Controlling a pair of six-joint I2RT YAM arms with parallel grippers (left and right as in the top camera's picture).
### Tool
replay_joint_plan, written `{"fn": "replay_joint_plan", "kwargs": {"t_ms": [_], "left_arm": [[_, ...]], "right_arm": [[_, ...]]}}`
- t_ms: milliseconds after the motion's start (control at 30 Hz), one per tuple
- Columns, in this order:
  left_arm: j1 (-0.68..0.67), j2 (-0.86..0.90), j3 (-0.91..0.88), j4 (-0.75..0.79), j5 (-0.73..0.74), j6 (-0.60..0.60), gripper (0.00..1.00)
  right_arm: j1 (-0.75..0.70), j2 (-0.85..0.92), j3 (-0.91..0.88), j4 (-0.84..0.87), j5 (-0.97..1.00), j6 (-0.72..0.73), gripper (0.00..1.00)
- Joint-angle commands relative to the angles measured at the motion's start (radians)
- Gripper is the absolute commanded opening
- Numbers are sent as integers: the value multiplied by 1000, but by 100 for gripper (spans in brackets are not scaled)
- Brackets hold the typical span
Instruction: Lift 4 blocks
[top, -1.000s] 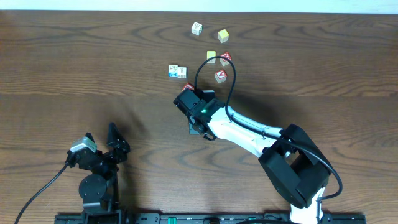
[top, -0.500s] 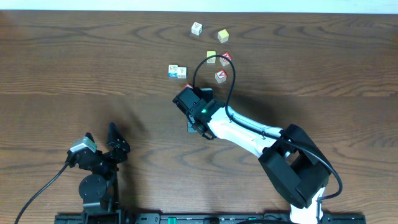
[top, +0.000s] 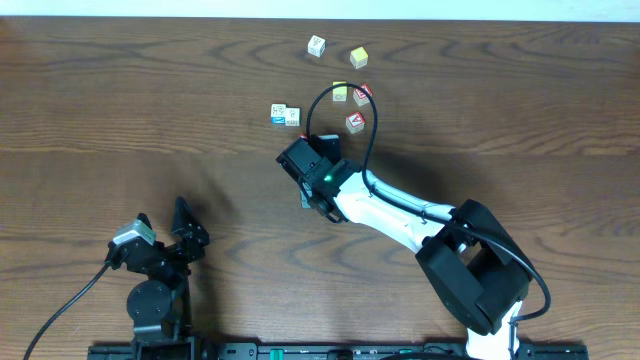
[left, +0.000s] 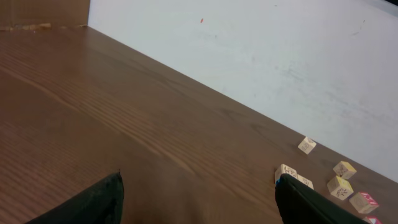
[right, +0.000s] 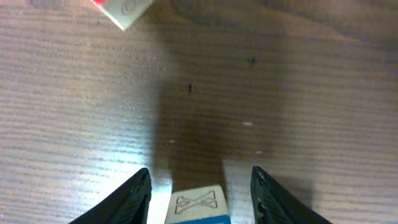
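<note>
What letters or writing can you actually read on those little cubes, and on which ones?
"X", outlined, on the white face of the blue-edged block, right wrist view.
"V", white on the red-faced block, overhead view.
Remaining blocks: marks too small or blurred to read.

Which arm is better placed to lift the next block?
Right. The right gripper hangs open around one block, close to the other blocks; the left gripper sits open, far from them all.
</note>
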Motion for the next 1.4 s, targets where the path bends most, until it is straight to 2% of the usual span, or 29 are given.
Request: {"fn": "replay_joint_plan", "kwargs": {"t_ms": [0,233,500,667,833,967,1367], "left_arm": [[-4,-5,-21,-37,-9,-8,79],[-4,-5,-21,-37,-9,-8,78],[-4,-5,-21,-37,-9,-8,78],[-4,-5,-21,-37,-9,-8,79],[-4,-5,-21,-37,-9,-8,79],[-4,-5,-21,-37,-9,-8,79],[-4,-5,-21,-37,-9,-8,79]], "right_arm": [[-10,1,1,32,48,-60,50],[-69,1,5,68,48,-87,41],[-167,1,14,-21,47,-74,10],[-203,-27,23,-154,29,-34,1],[-203,-46,23,-251,-46,11,1],[-185,-46,22,-254,-111,17,1],[-101,-46,22,-262,-124,64,1]]}}
